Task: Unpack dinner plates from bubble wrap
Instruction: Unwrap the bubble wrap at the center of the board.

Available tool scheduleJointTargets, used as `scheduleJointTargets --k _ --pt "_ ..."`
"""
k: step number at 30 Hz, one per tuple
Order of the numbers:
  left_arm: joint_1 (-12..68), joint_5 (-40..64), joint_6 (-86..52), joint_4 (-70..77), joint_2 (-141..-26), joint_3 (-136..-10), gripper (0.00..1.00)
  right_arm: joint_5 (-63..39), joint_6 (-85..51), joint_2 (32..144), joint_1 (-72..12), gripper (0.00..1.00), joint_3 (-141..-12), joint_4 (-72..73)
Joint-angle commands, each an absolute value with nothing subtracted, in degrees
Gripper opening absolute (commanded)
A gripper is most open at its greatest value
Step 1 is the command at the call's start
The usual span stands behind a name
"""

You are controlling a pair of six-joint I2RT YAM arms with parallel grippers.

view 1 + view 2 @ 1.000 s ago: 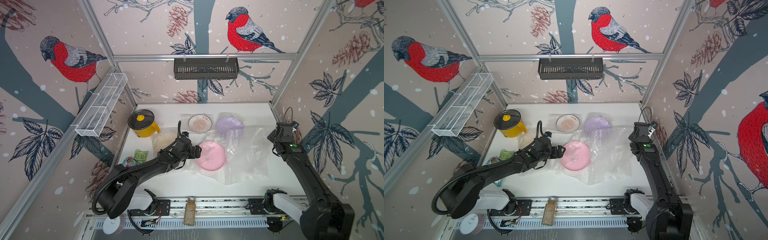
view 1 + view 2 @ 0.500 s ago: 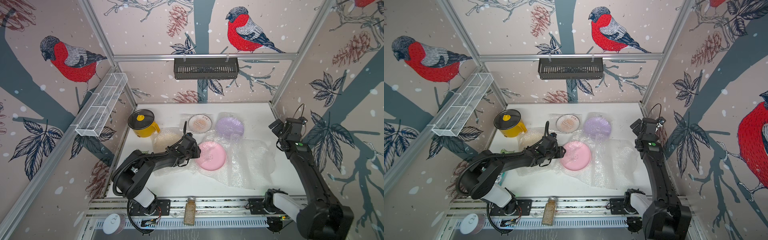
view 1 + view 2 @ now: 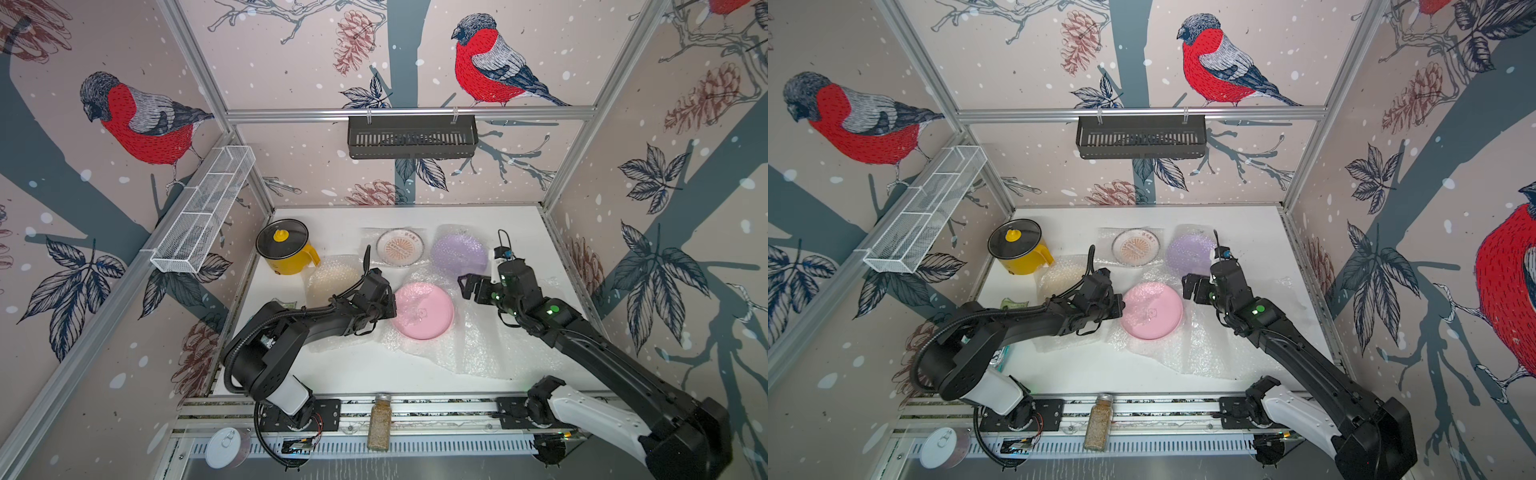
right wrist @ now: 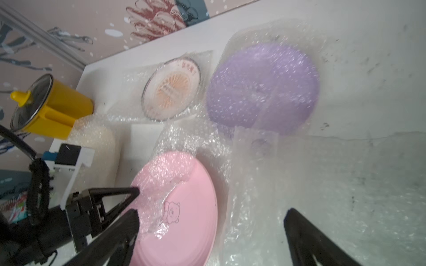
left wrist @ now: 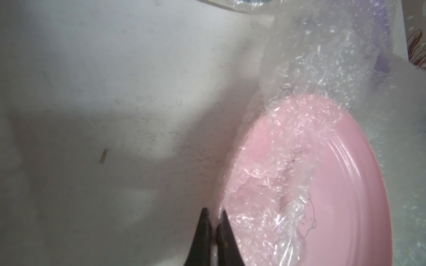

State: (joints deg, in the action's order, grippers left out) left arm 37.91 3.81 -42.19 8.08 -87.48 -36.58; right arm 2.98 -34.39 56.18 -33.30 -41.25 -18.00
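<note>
Pink glossy round plate point(image 3: 432, 318) under crinkly clear bubble wrap point(image 3: 478, 349)

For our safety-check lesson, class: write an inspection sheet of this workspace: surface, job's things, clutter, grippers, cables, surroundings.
Surface: white table, dirt-specked, bare at front.
Job's things: pink plate half uncovered on spread bubble wrap; lilac plate, cream plate, sunburst plate wrapped.
Clutter: yellow pot with lid; spice jar and tin lid at front.
Grippers: left gripper shut, pinching bubble wrap at the pink rim; right gripper open, empty, above the wrap.
Cables: black hose looped behind left gripper; thin wire looped behind right gripper.
Surroundings: bird-print walls; black basket, wire shelf hung.
</note>
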Motion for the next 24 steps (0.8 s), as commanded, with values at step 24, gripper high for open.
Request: scheduleJointTargets --k 24 --pt "40.18 -6.2 -58.09 7.46 -76.15 -24.87 0.0 -3.02 -42.11 62.84 -11.98 1.0 -22.2 -6.69"
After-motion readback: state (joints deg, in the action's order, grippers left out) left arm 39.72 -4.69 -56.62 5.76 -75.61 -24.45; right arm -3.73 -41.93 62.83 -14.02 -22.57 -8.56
